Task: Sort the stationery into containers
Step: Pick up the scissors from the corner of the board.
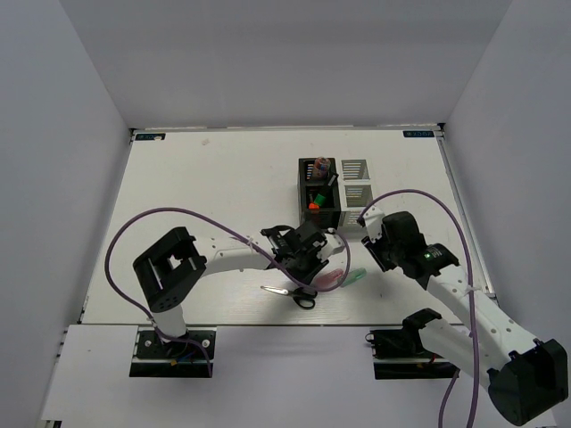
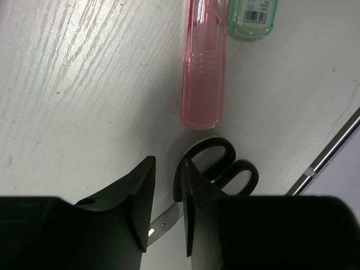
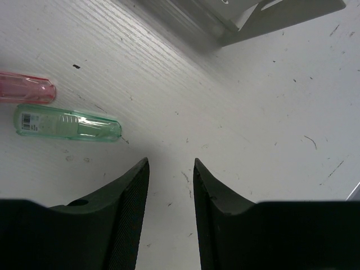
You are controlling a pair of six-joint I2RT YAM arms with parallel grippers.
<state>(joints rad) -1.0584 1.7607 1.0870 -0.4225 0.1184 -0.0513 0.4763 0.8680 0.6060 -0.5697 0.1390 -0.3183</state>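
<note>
We see right gripper (image 3: pixel 171 169) fingers (image 3: pixel 132 214) parted over tabletop (image 3: pixel 253 129); mint tube (image 3: pixel 67 122) left, pink tube (image 3: pixel 25 87) just above, white organizer (image 3: pixel 247 17) top.

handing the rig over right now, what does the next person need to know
Left gripper: jaws partly open, nothing clamped, poised just over the scissors, which lie flat on the table.
Right gripper: open, empty, over bare table, close to the mint tube.
Done: orange and green pieces sit in the black organizer. Nothing shows in the white organizer from above.
Left: scissors, pink tube and mint tube are all on the table in front of the organizers, the two tubes side by side.
</note>
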